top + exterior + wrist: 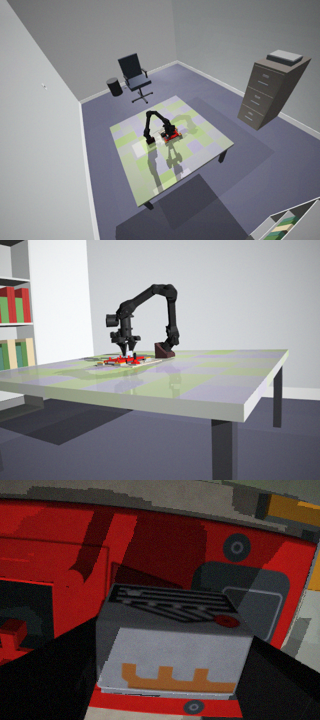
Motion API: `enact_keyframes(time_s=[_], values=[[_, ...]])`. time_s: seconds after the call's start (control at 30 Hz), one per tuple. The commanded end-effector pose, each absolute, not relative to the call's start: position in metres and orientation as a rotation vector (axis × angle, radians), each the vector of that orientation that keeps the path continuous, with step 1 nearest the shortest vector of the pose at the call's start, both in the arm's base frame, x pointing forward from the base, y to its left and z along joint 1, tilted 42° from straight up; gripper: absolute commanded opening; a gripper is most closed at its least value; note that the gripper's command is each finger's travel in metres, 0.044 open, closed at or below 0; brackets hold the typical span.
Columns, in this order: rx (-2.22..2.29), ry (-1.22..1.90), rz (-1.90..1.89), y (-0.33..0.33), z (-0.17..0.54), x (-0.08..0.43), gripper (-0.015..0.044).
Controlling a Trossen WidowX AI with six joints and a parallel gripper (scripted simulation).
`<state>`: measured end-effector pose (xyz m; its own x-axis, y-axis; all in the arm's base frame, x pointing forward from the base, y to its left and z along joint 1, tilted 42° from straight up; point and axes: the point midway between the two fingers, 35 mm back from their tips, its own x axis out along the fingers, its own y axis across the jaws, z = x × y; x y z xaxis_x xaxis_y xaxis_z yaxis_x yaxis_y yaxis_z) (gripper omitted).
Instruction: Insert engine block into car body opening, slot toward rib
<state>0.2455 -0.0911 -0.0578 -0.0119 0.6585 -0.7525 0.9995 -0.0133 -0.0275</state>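
Note:
The engine block (129, 353) (175, 652) is a pale grey box with an orange pattern on its front and a black ribbed top with a red cap. It stands upright over the red car body (173, 137) (113, 360) (155, 540). How deep its base sits, and its slot side, I cannot tell. My gripper (127, 352) (168, 632) points down and is shut on the engine block, one black finger against each side. In the wrist view a dark opening (25, 597) with a red piece in it lies left of the block.
The car body lies on a pale board (154, 361) with orange-and-grey corner pieces (119, 364) (295, 510). A red piece with a black post (134, 356) stands at the board's near side. The arm's dark red base (150, 140) (164, 352) is beside the board.

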Motion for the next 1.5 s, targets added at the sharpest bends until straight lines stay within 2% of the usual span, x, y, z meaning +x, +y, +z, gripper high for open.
enact_keyframes(time_s=[0.0, 0.07, 0.3, 1.47], values=[[1.732, 1.723, -0.814, -0.09, -0.058, 0.245, 0.019], [1.732, 1.723, -0.814, -0.09, -0.058, 0.245, 0.0177], [1.731, 1.722, -0.815, -0.101, -0.049, 0.248, 0.0], [1.729, 1.722, -0.819, -0.173, 0.033, 0.247, 0.0]])
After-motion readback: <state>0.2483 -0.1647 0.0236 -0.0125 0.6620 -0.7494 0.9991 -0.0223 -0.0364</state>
